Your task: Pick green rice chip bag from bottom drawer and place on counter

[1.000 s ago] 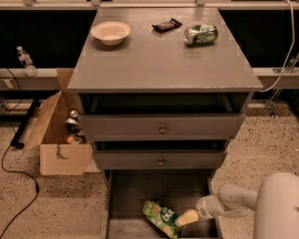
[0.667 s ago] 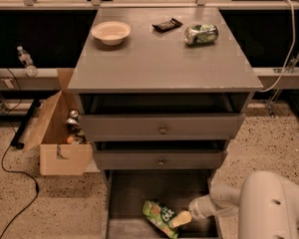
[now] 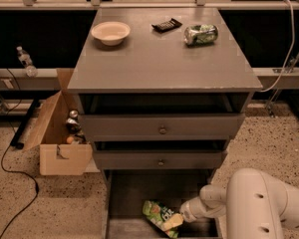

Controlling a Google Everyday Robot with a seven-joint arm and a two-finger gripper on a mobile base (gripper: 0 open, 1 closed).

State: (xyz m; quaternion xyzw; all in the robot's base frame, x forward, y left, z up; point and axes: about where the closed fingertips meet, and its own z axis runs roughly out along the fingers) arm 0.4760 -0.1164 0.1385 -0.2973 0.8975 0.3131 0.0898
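While the bottom drawer (image 3: 124, 193) stands pulled out under the front edge of the bench (image 3: 159, 59), the green rice chip bag (image 3: 158, 214) lies flat on its grey floor, toward the near end and slightly right of the middle. Reaching in from the right of the bench, the white arm (image 3: 259, 203) puts the claw (image 3: 175, 220) low inside that drawer, its pale tip against the bag's right edge. Whether the claw is spread or has closed on the bag, I cannot tell.

On the bench, a cream bowl (image 3: 110, 32) sits at the far left, a small dark packet (image 3: 167, 25) at the far middle, and a crushed green can (image 3: 201, 34) just right of it. Left of the bench, on the floor, stands an open cardboard box (image 3: 60, 153).
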